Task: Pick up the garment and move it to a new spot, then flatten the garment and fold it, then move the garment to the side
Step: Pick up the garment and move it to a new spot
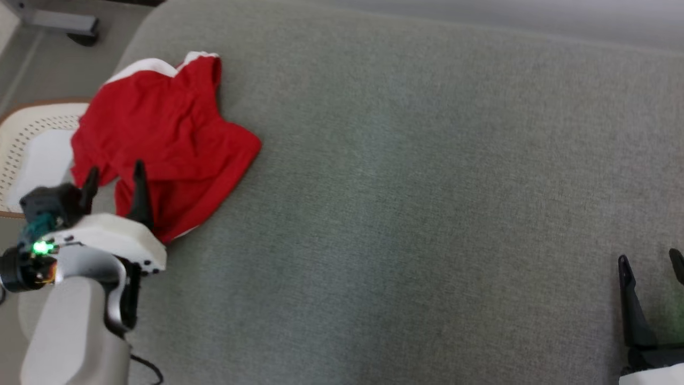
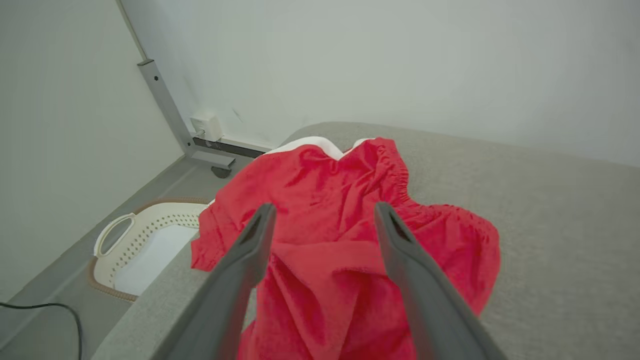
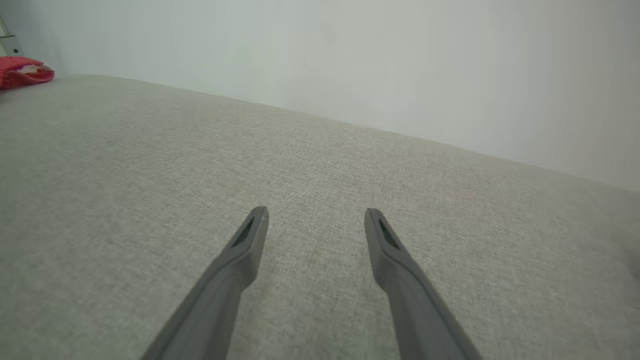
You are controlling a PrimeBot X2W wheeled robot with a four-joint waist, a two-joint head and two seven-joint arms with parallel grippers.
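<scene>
The left claw (image 1: pixel 116 168) is seen spread wide, with nothing pinched between its two dark fingers. The red garment (image 1: pixel 171 133) is found directly beneath and ahead of its fingertips, crumpled on the grey padded surface (image 1: pixel 401 187). Whether the fingertips touch the cloth cannot be told. A white band is shown at the garment's far edge, beyond the claw, and a gathered elastic hem is seen ahead and to the right of it. To the left of this claw, off the edge of the padded surface, a cream perforated basket (image 1: pixel 32 115) with a brown rim is set on the floor, with something white inside it. Further ahead and to the left, a grey metal leg (image 2: pixel 162 100) on a wheel is seen against the pale wall.

The right claw (image 1: pixel 649 256) is likewise spread and holds nothing, and it is held above bare grey fabric. The garment is placed well apart from it, far off to its left and ahead.
</scene>
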